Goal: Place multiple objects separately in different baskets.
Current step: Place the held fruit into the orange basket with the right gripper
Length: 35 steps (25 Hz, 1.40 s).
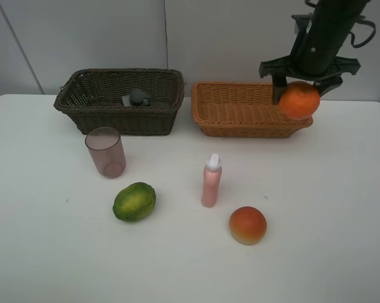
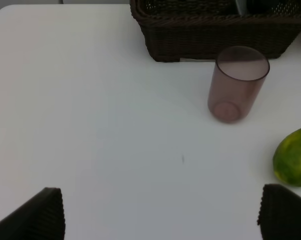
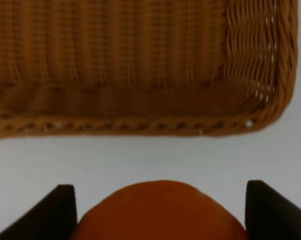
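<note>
White tabletop (image 1: 316, 189) was spread beneath. Bright and round, with no long axis to be told, the orange (image 1: 299, 100) was gripped half-wide by the right gripper (image 3: 163, 220), raised at the tan basket's (image 1: 240, 129) right end. The left gripper (image 2: 160, 215) was spread wide, empty.

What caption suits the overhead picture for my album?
Right gripper holds an orange near the rim of the tan basket; a pink cup stands by the dark basket.

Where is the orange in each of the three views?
Exterior high: orange, gripped by the right end effector, overlaps the tan basket's right corner.
Left wrist: not in it.
Right wrist: orange between the fingers, short of the basket rim.
Shared landmark: tan basket, in both views with the orange.
</note>
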### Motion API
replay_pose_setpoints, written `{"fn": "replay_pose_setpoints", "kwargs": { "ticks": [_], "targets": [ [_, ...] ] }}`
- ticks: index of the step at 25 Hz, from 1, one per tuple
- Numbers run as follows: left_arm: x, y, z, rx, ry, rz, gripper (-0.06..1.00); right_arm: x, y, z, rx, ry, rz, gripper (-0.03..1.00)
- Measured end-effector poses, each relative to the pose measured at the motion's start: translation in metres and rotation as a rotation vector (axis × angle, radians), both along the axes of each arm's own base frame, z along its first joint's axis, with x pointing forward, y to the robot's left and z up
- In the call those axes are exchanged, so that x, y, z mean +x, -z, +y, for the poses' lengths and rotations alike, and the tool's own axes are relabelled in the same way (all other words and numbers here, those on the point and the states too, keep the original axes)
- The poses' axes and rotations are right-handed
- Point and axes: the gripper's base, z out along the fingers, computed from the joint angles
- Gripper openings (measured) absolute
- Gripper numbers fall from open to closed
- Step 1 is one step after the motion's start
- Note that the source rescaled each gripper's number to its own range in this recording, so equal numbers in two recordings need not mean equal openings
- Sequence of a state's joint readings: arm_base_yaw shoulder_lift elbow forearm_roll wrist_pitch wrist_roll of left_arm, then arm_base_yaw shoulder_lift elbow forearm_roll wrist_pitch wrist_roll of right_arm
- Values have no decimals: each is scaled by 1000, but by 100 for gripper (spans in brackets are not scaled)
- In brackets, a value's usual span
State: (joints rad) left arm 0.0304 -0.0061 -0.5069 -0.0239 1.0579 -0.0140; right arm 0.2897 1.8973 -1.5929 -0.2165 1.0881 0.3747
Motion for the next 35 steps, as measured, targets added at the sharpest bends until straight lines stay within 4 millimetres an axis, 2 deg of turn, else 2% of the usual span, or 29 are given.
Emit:
{"fn": "replay_pose_setpoints", "kwargs": {
  "ticks": [6,10,15,21,25,29,31,35],
  "targets": [
    [0,0,0,0,0,0,100,49,13,15,31,-33,-143,57],
    [0,0,0,0,0,0,100,72,35,24,66,-82,-267,57],
    [0,0,0,0,0,0,100,89,75,30,78,-116,-298,57],
    [0,0,0,0,0,0,100,94,111,32,65,-124,-248,57],
    [0,0,0,0,0,0,100,93,112,31,59,-125,-241,59],
    [0,0,0,0,0,0,100,90,113,29,37,-116,-199,87],
    [0,0,0,0,0,0,100,88,108,28,32,-111,-192,93],
    [0,0,0,0,0,0,100,82,81,27,28,-102,-200,96]
  ]
}}
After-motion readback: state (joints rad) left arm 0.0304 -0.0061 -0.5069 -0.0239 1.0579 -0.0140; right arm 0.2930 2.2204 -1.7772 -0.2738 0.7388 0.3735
